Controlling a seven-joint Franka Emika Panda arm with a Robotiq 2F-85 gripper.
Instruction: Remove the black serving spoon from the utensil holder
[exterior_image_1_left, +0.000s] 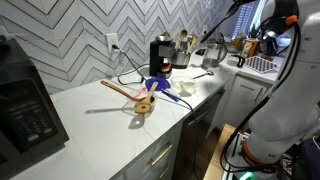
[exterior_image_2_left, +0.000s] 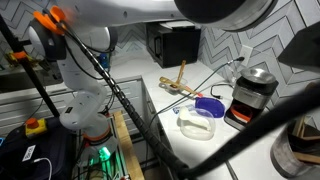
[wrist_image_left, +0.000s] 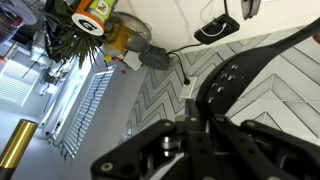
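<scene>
In an exterior view the utensil holder (exterior_image_1_left: 185, 46) is a small pot next to the black coffee machine (exterior_image_1_left: 160, 53) at the back of the counter. The black serving spoon (exterior_image_1_left: 214, 28) shows as a long dark stem slanting up from beside the holder to my gripper (exterior_image_1_left: 236, 6) at the frame's top edge. In the wrist view my gripper (wrist_image_left: 203, 118) has its black fingers drawn together round the edge of the spoon's head. The spoon's head is clearly visible.
A light wooden spoon (exterior_image_1_left: 127, 91) and a blue-handled utensil (exterior_image_1_left: 160, 86) lie on the white counter (exterior_image_1_left: 90, 120). A microwave (exterior_image_1_left: 25, 105) stands at one end. A sink area with a drying rack (wrist_image_left: 90, 100) and a yellow bottle (wrist_image_left: 122, 36) lies beyond the holder.
</scene>
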